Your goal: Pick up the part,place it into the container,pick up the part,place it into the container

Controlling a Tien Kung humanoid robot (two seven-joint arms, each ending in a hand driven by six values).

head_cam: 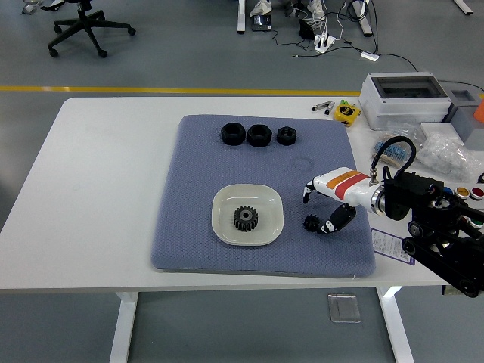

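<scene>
Resting beside the small gear (pixel 311 222), the right hand (pixel 331 198) has fingers (pixel 308 189) relaxed, holding nothing.

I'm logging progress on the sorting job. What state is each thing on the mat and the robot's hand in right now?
Large gear: lying flat inside the white dish.
Small gear: on the blue mat, outside the dish, not grasped.
Right hand: open, beside the small gear.
Three black nuts: in a row at the mat's far edge, untouched.
</scene>
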